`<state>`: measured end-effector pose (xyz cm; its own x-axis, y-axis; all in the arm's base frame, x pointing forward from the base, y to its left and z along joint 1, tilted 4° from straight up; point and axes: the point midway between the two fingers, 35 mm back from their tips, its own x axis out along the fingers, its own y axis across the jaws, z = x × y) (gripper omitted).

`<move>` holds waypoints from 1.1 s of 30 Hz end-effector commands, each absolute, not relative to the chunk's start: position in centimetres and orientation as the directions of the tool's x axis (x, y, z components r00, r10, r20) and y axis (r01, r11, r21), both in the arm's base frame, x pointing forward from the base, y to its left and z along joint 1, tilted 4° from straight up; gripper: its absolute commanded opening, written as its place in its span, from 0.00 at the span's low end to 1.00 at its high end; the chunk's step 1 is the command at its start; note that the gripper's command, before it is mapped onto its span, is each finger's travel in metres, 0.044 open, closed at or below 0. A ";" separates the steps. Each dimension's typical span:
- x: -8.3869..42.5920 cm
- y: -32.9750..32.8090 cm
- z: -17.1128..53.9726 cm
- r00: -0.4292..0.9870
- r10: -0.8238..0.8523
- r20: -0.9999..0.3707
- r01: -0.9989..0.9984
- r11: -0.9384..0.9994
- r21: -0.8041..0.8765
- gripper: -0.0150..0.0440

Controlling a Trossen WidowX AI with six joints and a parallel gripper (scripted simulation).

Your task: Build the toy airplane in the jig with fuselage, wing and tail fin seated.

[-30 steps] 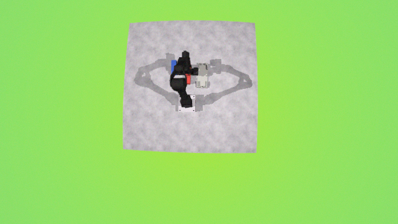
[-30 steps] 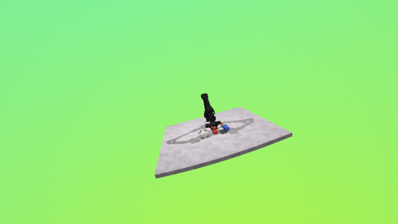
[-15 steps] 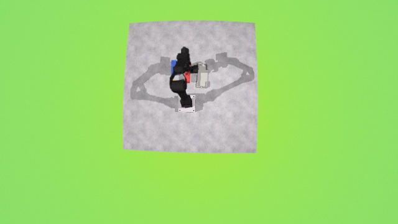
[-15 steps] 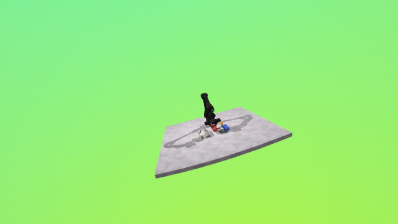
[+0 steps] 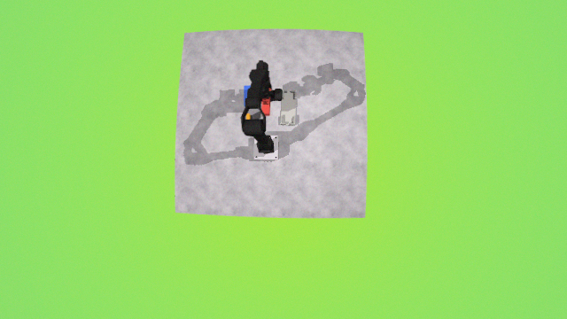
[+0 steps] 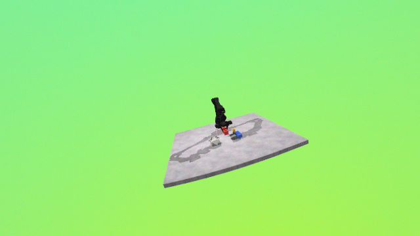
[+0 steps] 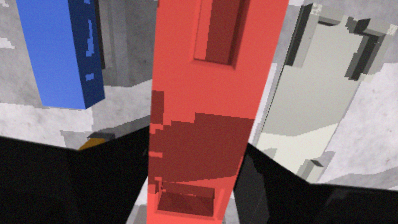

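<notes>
My gripper is shut on the red fuselage and holds it above the table. Two empty sockets show in its top in the wrist view, one near each end of the visible part. The pale grey jig cradle stands to the right of the fuselage in the wrist view, and nothing shows in it. The blue wing lies to the left. The yellow-orange tail fin is mostly hidden behind the left finger in the wrist view.
The arm rises from a white base plate and covers part of the wing and fuselage in the top view. All parts are on or over the grey table, where long arm shadows fall.
</notes>
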<state>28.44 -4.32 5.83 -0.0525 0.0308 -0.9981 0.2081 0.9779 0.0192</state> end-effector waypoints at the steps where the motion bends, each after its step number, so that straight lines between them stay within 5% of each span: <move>1: 28.6 -4.3 7.5 -0.035 0.030 -0.999 0.205 0.978 0.023 0.25; 33: 27.5 -9.7 7.6 -0.034 0.025 -0.999 0.218 0.976 0.017 0.25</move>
